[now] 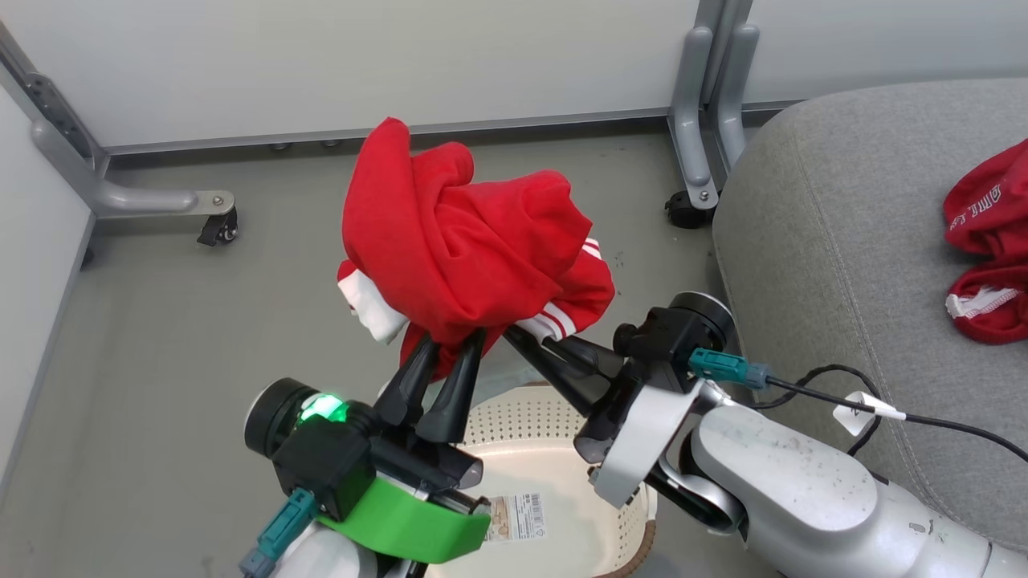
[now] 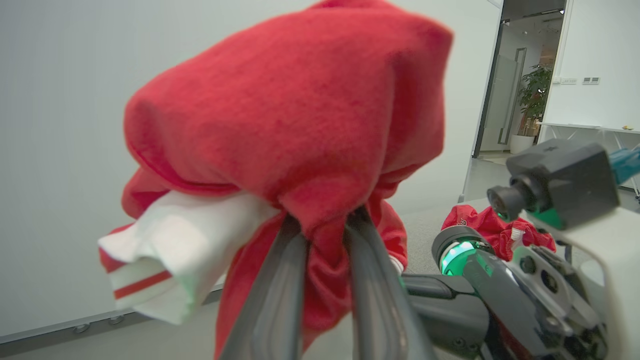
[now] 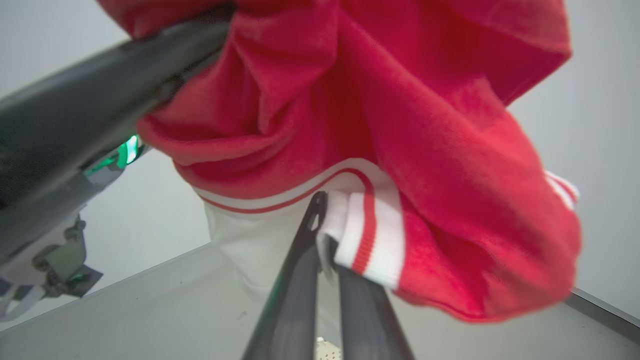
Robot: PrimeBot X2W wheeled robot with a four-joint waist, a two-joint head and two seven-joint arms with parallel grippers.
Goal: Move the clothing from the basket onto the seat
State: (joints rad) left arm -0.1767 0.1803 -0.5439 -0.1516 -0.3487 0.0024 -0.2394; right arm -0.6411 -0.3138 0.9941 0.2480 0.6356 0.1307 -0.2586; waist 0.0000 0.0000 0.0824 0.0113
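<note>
Clothing (image 1: 466, 241) hangs bunched at 12 o'clock from the basket (image 1: 554, 417). The left gripper (image 1: 454, 341) is clamped on its red cloth, the right gripper (image 1: 530, 333) on its striped trim. A second jersey (image 1: 992, 241) lies on the seat (image 1: 843, 241), at 3 o'clock.

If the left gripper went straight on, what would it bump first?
The red clothing that the left gripper holds; behind it, probably the white wall, though depth is unclear.
</note>
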